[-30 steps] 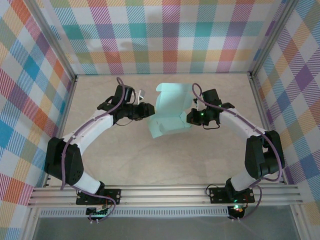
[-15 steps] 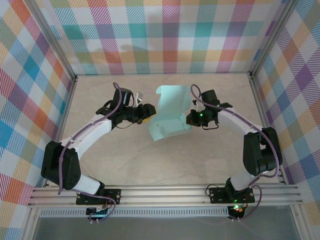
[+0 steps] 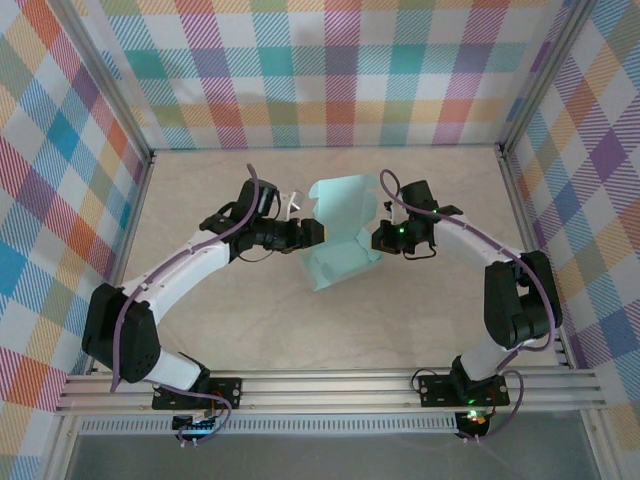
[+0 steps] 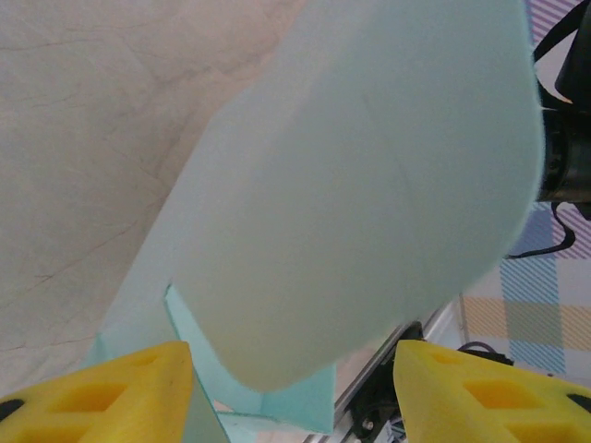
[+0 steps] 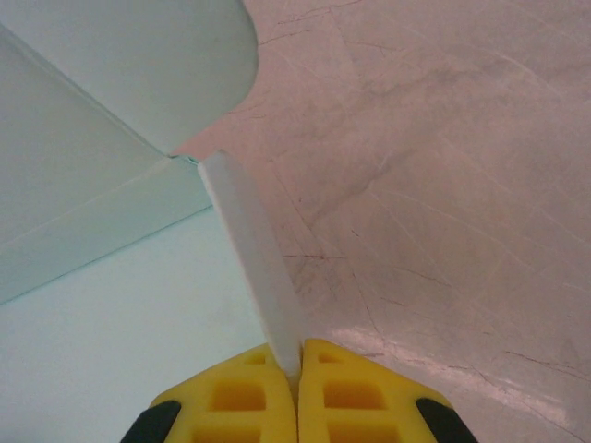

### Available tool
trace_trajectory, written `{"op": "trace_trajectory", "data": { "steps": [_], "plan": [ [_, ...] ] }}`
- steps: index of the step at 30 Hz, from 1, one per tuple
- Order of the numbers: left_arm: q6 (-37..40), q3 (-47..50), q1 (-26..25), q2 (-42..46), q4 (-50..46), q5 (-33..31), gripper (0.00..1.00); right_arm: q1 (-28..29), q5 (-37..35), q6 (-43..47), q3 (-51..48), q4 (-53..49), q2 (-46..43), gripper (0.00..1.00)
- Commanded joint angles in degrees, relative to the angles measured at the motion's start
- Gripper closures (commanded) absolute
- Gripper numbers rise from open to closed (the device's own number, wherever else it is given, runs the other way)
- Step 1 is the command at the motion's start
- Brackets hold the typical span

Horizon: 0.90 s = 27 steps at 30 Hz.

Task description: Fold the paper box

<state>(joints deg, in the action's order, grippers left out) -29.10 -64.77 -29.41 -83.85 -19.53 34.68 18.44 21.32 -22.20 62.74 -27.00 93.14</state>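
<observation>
One paper box (image 3: 340,250), long axis near-far; right hand (image 3: 378,238) pinches it, left hand (image 3: 313,231) spread.

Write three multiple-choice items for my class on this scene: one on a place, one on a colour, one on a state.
1. Where is the paper box?
A. against the left wall
B. between the left gripper and the right gripper
C. on the near rail

2. What colour are the right gripper's fingers?
A. red
B. blue
C. yellow

3. How does the right gripper stand?
A. shut on a flap of the paper box
B. wide open
C. shut on nothing

Answers:
1 B, the top view shows the box lying between the two.
2 C, the right wrist view shows yellow fingers.
3 A, a thin card edge is pinched between its closed fingers.
</observation>
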Motion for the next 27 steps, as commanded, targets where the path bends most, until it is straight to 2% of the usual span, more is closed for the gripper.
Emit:
{"op": "trace_trajectory", "data": {
  "steps": [1, 9, 14, 19, 24, 26, 27],
  "plan": [
    [-3.82, -0.31, -2.1, -1.97, 2.56, 5.5, 0.43, -0.16, -0.07, -4.65, 1.66, 4.15, 0.68, 1.0],
    [-1.73, -2.42, -4.62, -7.11, 1.86, 3.9, 0.45, -0.12, 1.02, -4.88, 1.44, 5.09, -0.01, 1.0],
    [0.54, -4.62, -5.48, -7.28, 1.57, 0.16, 0.45, -0.12, -0.23, -4.14, 0.97, 4.86, -0.93, 1.0],
    [5.8, -6.15, -5.15, -2.21, -4.09, -6.02, 0.44, -0.16, -2.0, -3.89, 0.28, 4.62, -1.89, 1.0],
    [8.84, -3.65, -3.87, 6.35, -7.18, -11.77, 0.39, -0.25, -2.99, -4.21, 0.28, 5.24, -1.97, 1.0],
    [9.0, -1.5, -3.47, 10.56, -7.28, -16.69, 0.36, -0.22, -3.11, -5.22, -0.03, 6.29, -2.3, 1.0],
    [8.11, -0.33, -3.25, 12.85, -8.01, -21.87, 0.34, -0.34, -3.13, -5.67, -0.16, 6.92, -2.42, 1.0]
  ]
}}
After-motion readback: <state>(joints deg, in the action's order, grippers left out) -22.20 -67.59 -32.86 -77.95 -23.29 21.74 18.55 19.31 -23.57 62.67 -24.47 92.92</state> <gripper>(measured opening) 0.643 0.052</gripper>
